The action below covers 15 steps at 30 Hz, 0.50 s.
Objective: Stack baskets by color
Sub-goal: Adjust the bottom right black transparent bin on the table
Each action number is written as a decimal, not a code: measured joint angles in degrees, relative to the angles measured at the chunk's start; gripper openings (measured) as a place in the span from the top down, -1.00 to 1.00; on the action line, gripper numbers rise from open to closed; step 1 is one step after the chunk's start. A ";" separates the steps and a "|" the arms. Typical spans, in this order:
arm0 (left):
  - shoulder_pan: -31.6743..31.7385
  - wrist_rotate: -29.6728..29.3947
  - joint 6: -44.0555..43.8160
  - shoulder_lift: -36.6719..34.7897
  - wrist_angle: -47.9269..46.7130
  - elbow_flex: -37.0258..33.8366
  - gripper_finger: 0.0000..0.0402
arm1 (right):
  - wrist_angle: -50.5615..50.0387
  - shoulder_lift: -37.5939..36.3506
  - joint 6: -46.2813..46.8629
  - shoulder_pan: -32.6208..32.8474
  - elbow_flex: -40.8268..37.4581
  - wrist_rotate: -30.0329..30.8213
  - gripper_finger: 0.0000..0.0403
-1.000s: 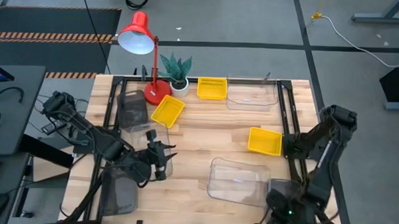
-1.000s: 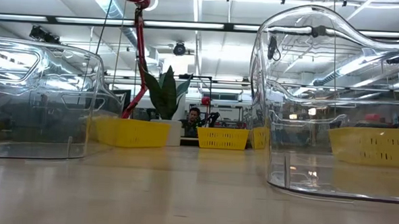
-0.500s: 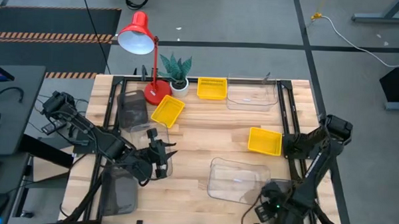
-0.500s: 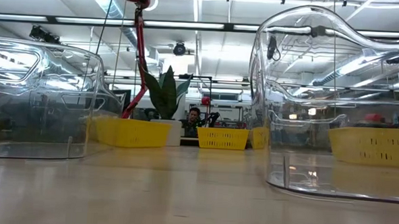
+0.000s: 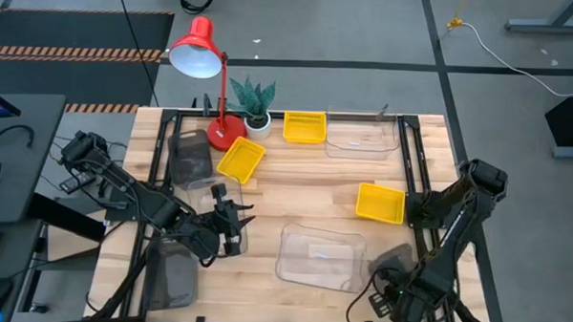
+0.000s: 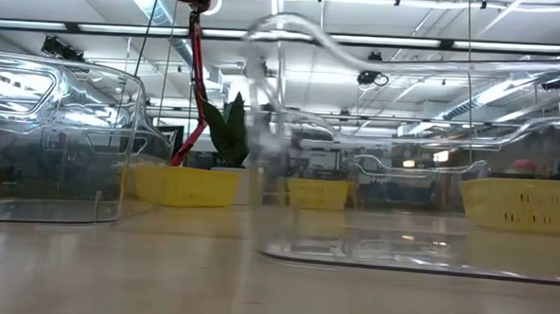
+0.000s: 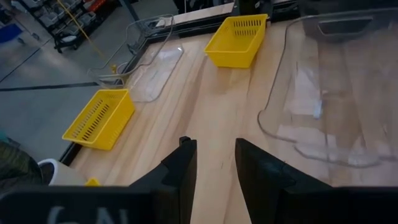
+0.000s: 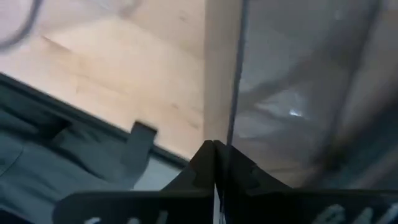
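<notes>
Three yellow baskets (image 5: 240,160) (image 5: 304,126) (image 5: 380,202) sitting upright: beside lamp base (image 5: 224,133), further right, well right. Clear baskets (image 5: 361,135) (image 5: 319,256): one far-edge, one front-center. Grey baskets (image 5: 190,159) (image 5: 172,276) lying below lamp, left side.

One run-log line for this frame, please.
right gripper: shut on wall of grey basket, near table edge | left gripper: open, empty, left of centre | stacks: none yet

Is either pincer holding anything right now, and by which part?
The right pincer is shut on the thin side wall of a translucent grey basket, at its edge. The left pincer is open and empty.
</notes>
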 joint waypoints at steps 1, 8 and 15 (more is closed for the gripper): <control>0.00 0.00 -0.09 -0.01 0.14 0.00 0.42 | -3.24 -0.21 0.20 0.02 1.79 -0.58 0.97; 0.00 0.02 -0.18 -0.01 0.77 0.00 0.42 | -27.33 -0.24 -0.44 -0.60 16.67 5.42 0.97; 0.00 0.02 0.99 -0.01 2.05 0.00 0.42 | -37.14 -0.47 -15.53 -6.82 26.02 18.20 0.98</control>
